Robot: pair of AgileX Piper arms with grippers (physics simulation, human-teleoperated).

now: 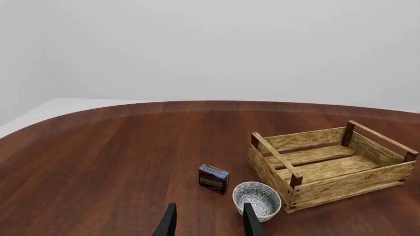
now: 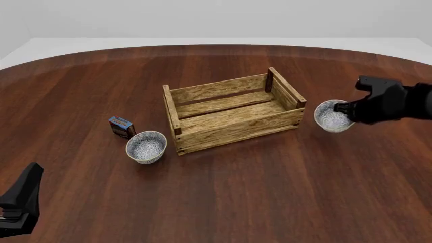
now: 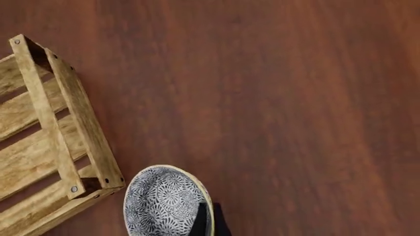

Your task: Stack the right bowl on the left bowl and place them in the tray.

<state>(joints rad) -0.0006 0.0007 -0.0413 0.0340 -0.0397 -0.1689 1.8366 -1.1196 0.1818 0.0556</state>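
Note:
The tray [image 2: 229, 109] is a wooden slatted crate at mid table. The left bowl [image 2: 145, 147], white with blue-grey speckles, stands just left of the crate's front left corner. In the left wrist view it [image 1: 256, 199] lies ahead of my open, empty left gripper [image 1: 210, 223], partly behind one finger. The right bowl [image 2: 333, 115] sits just right of the crate. My right gripper [image 2: 343, 109] is at its right rim. In the right wrist view its fingers [image 3: 200, 220] pinch the rim of this bowl [image 3: 161, 201], one inside and one outside.
A small blue-and-red box [image 2: 122, 127] stands just behind and left of the left bowl, also in the left wrist view [image 1: 214, 178]. My left arm [image 2: 20, 205] is low at the table's near left. The crate's corner [image 3: 98, 177] is close to the right bowl.

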